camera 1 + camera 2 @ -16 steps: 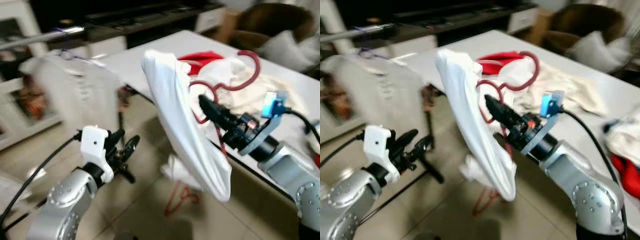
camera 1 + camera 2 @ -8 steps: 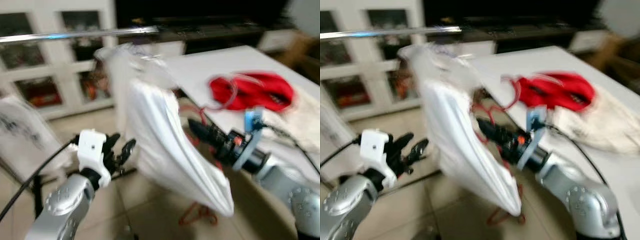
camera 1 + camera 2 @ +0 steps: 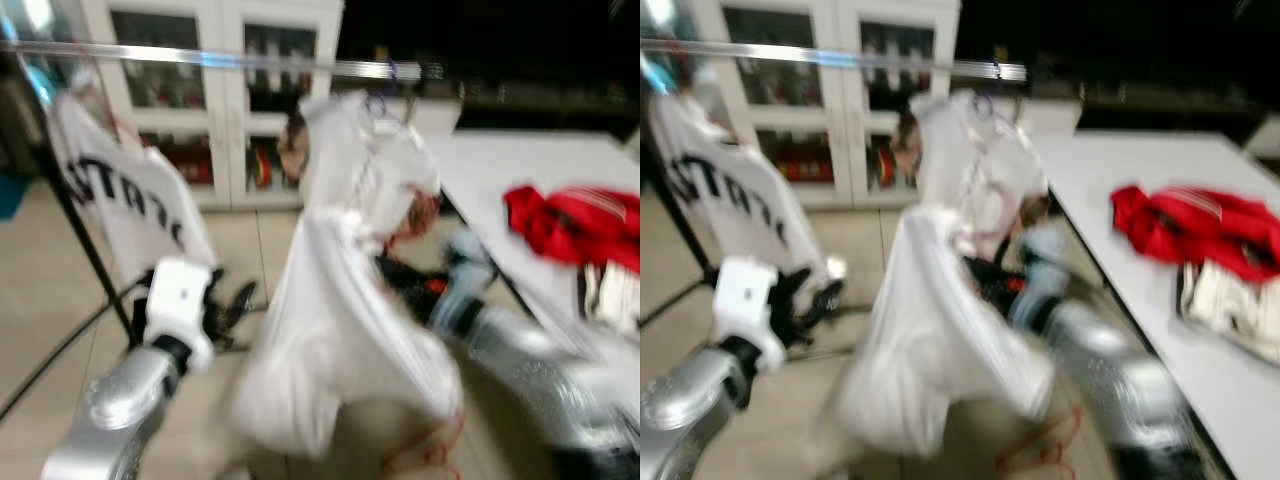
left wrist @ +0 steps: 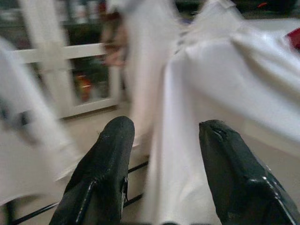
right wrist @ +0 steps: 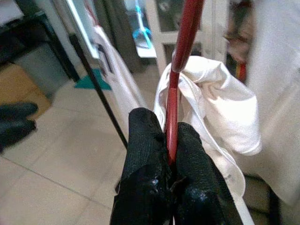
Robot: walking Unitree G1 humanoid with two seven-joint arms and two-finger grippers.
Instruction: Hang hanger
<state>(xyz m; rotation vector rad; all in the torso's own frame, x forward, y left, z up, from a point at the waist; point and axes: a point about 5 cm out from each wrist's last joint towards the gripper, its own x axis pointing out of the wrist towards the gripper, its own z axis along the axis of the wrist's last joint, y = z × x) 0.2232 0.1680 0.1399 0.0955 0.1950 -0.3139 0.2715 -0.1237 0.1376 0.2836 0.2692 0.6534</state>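
Swinging round from the worktop [image 3: 560, 190] to face the rail [image 3: 250, 60] — right claw [image 5: 168, 154] clamped on the red hanger [image 5: 183, 61] with its white shirt [image 3: 340, 330], left claw [image 4: 164, 168] spread, idle — hooking on comes next.

Rail: a silver bar [image 3: 200, 57] spans the room, carrying a white printed shirt [image 3: 130, 205].
Cabinet: white, glass-fronted [image 3: 225, 90], behind it.
Table: white [image 3: 1140, 265], bearing a red garment [image 3: 1195, 230].
Floor: beige tile [image 3: 60, 290].

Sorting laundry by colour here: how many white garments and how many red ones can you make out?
White garments: 4 (held shirt, hung shirt, printed shirt, one on the table)
Red garments: 1 (on the table)
Total: 5
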